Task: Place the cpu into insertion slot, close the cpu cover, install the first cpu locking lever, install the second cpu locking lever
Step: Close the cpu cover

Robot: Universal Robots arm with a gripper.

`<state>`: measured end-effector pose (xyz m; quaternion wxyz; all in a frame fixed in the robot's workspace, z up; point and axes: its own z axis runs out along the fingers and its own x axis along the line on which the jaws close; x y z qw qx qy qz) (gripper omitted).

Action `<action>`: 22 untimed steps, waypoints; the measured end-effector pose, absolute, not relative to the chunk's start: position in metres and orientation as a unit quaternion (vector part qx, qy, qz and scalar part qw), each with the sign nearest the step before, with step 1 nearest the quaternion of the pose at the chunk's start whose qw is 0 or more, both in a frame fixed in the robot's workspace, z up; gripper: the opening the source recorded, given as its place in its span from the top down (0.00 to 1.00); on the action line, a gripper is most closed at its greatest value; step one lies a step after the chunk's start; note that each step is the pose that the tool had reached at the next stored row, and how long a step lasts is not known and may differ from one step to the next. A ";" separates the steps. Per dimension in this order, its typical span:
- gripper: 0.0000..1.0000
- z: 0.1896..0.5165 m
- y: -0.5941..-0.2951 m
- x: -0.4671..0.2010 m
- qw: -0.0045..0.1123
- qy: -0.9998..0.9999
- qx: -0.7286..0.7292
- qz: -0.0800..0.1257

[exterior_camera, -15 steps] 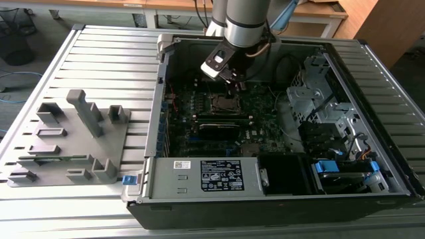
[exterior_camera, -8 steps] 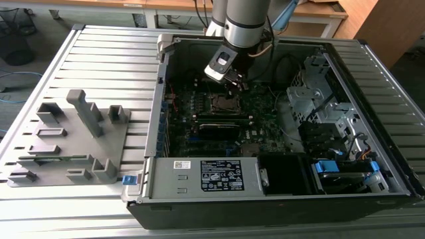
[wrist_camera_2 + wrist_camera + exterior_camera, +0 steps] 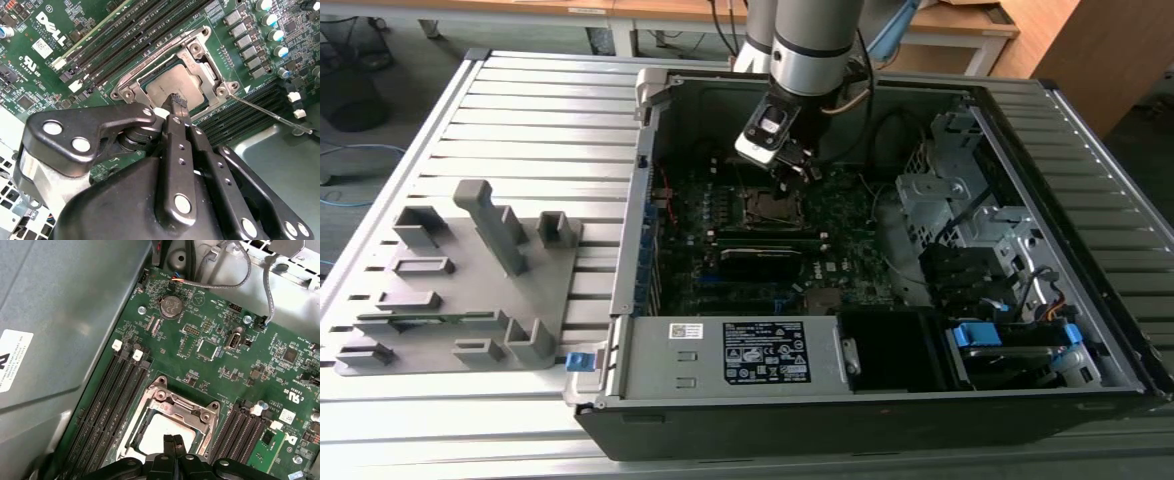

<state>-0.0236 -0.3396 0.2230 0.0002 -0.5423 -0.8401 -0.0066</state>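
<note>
Gripper (image 3: 177, 104) is seen with fingers brought together and nothing clamped, tips over the near edge of the cpu (image 3: 167, 85); whether contact is made cannot be told. The cpu is seated in the insertion slot (image 3: 774, 205) on the green motherboard (image 3: 210, 350), inside the open computer case (image 3: 631, 260). The cpu cover (image 3: 197, 50) is laid flat around it, with the chip top shown through its window in both wrist views. A thin locking lever (image 3: 265, 111) is seen sticking out sideways from the socket corner and is judged not latched. Placing and cover closing are judged done, with the first lever step in hand. The next move is judged to call for the closed tips to be set on that thin rod, which is easily slipped off, and for it to be pressed down and tucked under its catch
</note>
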 end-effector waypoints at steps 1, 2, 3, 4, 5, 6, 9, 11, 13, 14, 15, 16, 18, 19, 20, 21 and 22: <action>0.89 0.223 -0.340 -0.024 0.000 -0.841 -0.542 -0.007; 0.89 0.223 -0.340 -0.024 0.000 -0.843 -0.537 -0.007; 0.89 0.223 -0.340 -0.024 0.000 -0.848 -0.530 -0.007; 0.89 0.223 -0.340 -0.024 0.000 -0.858 -0.514 -0.007; 0.89 0.223 -0.340 -0.024 0.000 -0.862 -0.507 -0.007; 0.89 0.223 -0.340 -0.024 0.001 -0.867 -0.498 -0.007; 0.89 0.223 -0.340 -0.024 0.001 -0.880 -0.475 -0.007; 0.89 0.222 -0.340 -0.024 0.001 -0.889 -0.459 -0.007; 0.89 0.222 -0.340 -0.024 0.001 -0.897 -0.442 -0.007; 0.89 0.222 -0.340 -0.024 0.001 -0.901 -0.434 -0.007; 0.89 0.222 -0.340 -0.024 0.001 -0.905 -0.426 -0.007; 0.89 0.222 -0.340 -0.024 0.001 -0.909 -0.418 -0.007; 0.89 0.222 -0.340 -0.024 0.001 -0.916 -0.401 -0.006; 0.89 0.222 -0.340 -0.024 0.001 -0.920 -0.392 -0.006; 0.89 0.221 -0.340 -0.024 0.001 -0.923 -0.384 -0.006; 0.89 0.221 -0.340 -0.024 0.001 -0.927 -0.376 -0.006; 0.89 0.221 -0.340 -0.024 0.001 -0.929 -0.370 -0.006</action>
